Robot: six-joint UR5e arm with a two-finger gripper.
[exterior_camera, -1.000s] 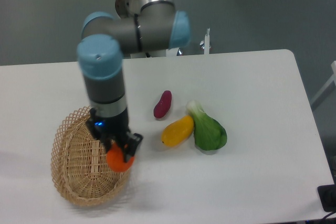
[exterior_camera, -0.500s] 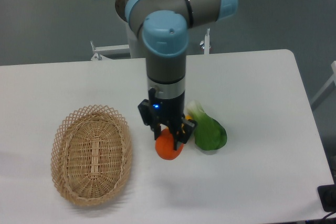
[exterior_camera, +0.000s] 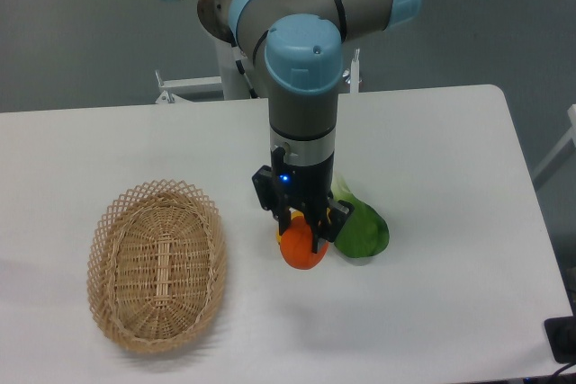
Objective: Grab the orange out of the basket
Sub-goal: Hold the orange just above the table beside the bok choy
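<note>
My gripper (exterior_camera: pixel 303 238) is shut on the orange (exterior_camera: pixel 303 250), a small round bright orange fruit, and holds it over the table to the right of the basket. The oval tan wicker basket (exterior_camera: pixel 157 263) lies at the left with nothing visible inside it. The orange hangs in front of the other produce, well clear of the basket's rim.
A green leafy vegetable (exterior_camera: pixel 362 225) lies just right of the gripper. The arm and wrist hide the yellow-orange fruit and the purple item behind it; only a sliver of yellow shows at the gripper's left. The table's right edge runs at the far right.
The gripper carried the orange from above the basket and to the right, past the basket rim, then a little further right over the produce. The basket now holds nothing.
</note>
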